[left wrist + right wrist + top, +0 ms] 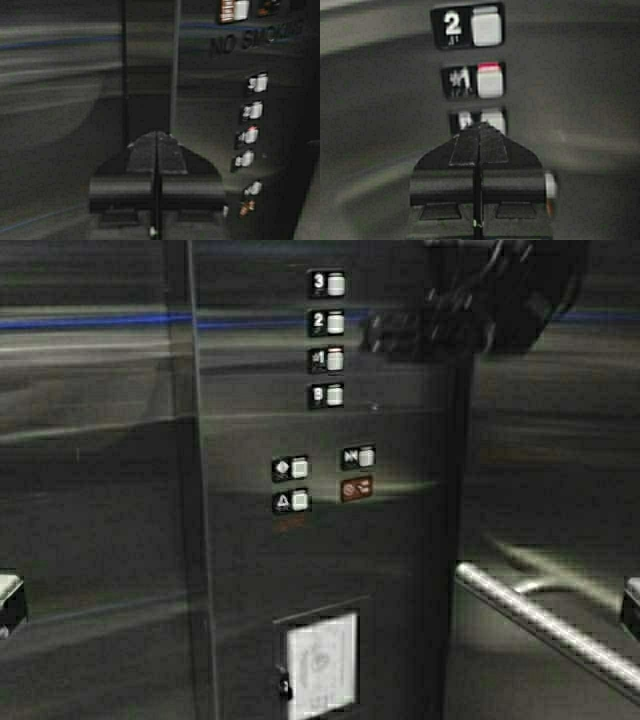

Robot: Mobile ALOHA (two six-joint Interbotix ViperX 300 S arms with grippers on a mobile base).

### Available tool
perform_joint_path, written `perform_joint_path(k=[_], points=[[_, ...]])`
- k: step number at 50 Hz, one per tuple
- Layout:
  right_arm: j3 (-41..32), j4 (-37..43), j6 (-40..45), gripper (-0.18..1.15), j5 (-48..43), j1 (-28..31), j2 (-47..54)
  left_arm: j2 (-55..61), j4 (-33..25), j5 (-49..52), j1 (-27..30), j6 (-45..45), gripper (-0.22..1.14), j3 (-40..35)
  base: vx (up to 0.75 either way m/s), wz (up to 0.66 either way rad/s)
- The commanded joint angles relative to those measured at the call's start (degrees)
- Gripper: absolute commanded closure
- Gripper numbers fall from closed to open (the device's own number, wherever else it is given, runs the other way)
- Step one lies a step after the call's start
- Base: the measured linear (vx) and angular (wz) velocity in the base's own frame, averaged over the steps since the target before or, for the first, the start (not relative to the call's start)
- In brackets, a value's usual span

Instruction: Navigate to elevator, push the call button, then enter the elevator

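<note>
Brushed steel walls all around, we're inside the elevator (pixel 100 490) cabin, facing its upright control panel (pixel 325 540) with floor buttons (pixel 326 340) stacked in a vertical column marked 3, 2, 1 and one below, and the round handrail (pixel 545 615) slanting away low on the right wall. The right gripper (pixel 480 126) is clenched tight, tip aimed just below the 1 button (pixel 490 81), which shows a red strip. The left gripper (pixel 157 135) is pinched closed too, pointing at the bare steel wall left of the panel.
</note>
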Motion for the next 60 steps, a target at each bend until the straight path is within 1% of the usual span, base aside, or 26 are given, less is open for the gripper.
perform_joint_path(k=[1, 5, 18, 24, 30, 41, 50, 60], points=[[0.26, 0.09, 0.44, 0.92, 7.56, 0.09, -7.56, 0.26, -0.18, -0.26, 0.09, 0.18, 0.89, -0.53, -0.12, -0.06], [0.44, 0.18, 0.79, 0.92, 12.92, 0.18, -10.90, 0.26, -0.18, -0.26, 0.09, 0.18, 0.89, -0.53, -0.13, -0.06], [-0.35, 0.18, 1.49, 0.92, 34.45, 0.35, -20.83, 0.26, -0.62, -0.26, 0.09, 0.09, 0.89, -0.88, -0.17, -0.06], [-0.62, 0.09, 1.49, 0.92, 42.71, 1.23, -23.73, 0.70, -1.14, -0.26, 0.09, 0.09, 0.89, -1.14, -0.21, 0.01], [-0.97, 0.18, 1.67, 0.92, 49.13, 2.55, -24.79, 1.76, -1.41, -0.26, 0.09, 0.09, 0.89, -1.49, -0.20, 0.12], [-0.09, 0.62, 3.34, 0.92, 54.40, 4.57, -25.05, 1.58, -1.41, 0.62, 0.09, 0.62, 0.89, -1.05, -0.15, 0.17], [1.49, 0.35, 3.08, 0.92, 54.32, 4.31, -24.35, 2.72, -1.23, 0.70, 0.09, 1.05, 0.89, -1.23, -0.14, 0.29], [-0.18, 0.53, 3.52, 0.92, 52.12, 4.39, -24.35, 4.04, -1.23, 0.70, 0.09, 1.76, 0.89, -1.41, -0.19, 0.34]])
